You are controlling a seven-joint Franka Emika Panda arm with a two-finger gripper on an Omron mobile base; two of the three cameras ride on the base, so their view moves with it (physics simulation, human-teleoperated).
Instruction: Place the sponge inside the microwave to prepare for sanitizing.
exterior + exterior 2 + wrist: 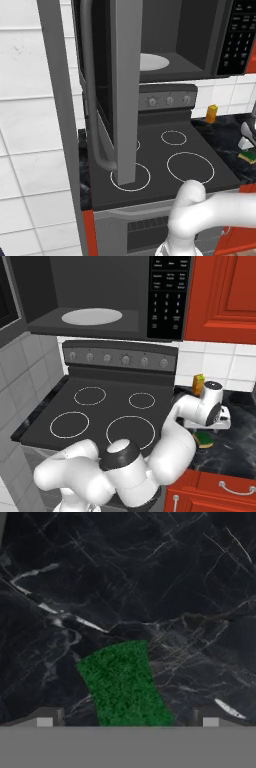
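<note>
So I'm at the pick-up step right now, nothing grabbed yet. My claw point(127, 722) is spread as wide as it goes and pointing straight down at the sponge point(122, 684), which lies green side up flat on the black marble worktop point(150, 572). In the hand view the two fingertips sit at about 7 and 5 o'clock, with the sponge running up between them toward the middle, a bit skewed. From the right base view the sponge point(204, 439) is right under my wrist, on the worktop just right of the stove point(100, 406), with a small orange-yellow bottle point(198, 384) behind it near the wall.

Next I reckon I need to drop the last bit, maybe twist a touch to square up with the sponge's sides, then squeeze.

The microwave point(100, 296) hangs above the stove with its door point(125, 90) already swung open and the white turntable point(91, 316) bare, so after lifting it's an up-and-left carry.
</note>
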